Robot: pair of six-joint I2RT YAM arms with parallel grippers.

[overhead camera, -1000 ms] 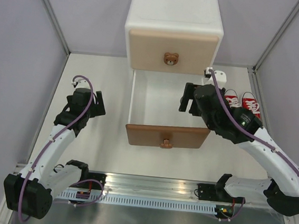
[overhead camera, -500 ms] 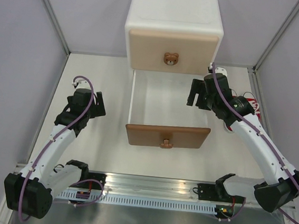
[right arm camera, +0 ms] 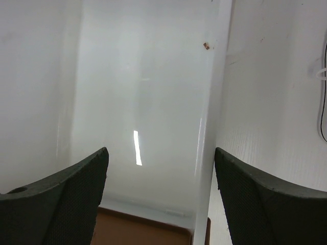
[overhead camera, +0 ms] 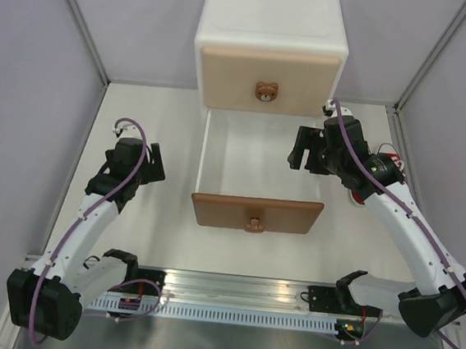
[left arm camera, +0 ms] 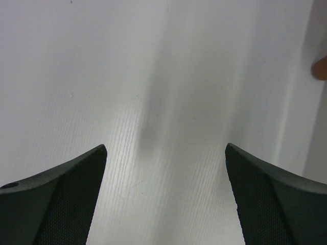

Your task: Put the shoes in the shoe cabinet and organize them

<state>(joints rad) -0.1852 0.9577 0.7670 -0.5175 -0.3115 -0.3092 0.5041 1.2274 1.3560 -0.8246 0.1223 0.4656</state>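
Shoe cabinet (overhead camera: pixel 272 30) sits at the back of the table (overhead camera: pixel 156 118), beyond both claws. Upper drawer (overhead camera: pixel 267 75) is shut, bear knob (overhead camera: pixel 266 92) facing the arms. Lower drawer (overhead camera: pixel 247 155) is pulled out, its brown front (overhead camera: pixel 256 213) nearer the bases than the right claw (overhead camera: pixel 301 154) and to its left. Right claw hangs over the drawer's right side wall (right arm camera: pixel 207 127), jaws wide apart, gripping nothing. Its wrist view shows that wall running between the fingers, closer to the right one, with the white drawer floor under the left finger, bare table under the right, and the brown front at the near edge. Red shoes (overhead camera: pixel 352 197) lie on the table right of that claw, outside the drawer and mostly hidden under the right arm, so only slivers show. Orange pair can't be made out. Left claw (overhead camera: pixel 153 164) is well left of the drawer, low over bare table, jaws (left arm camera: pixel 166 148) fully spread and holding nothing. A small brown bit shows at the right edge of its view; can't tell what it is.
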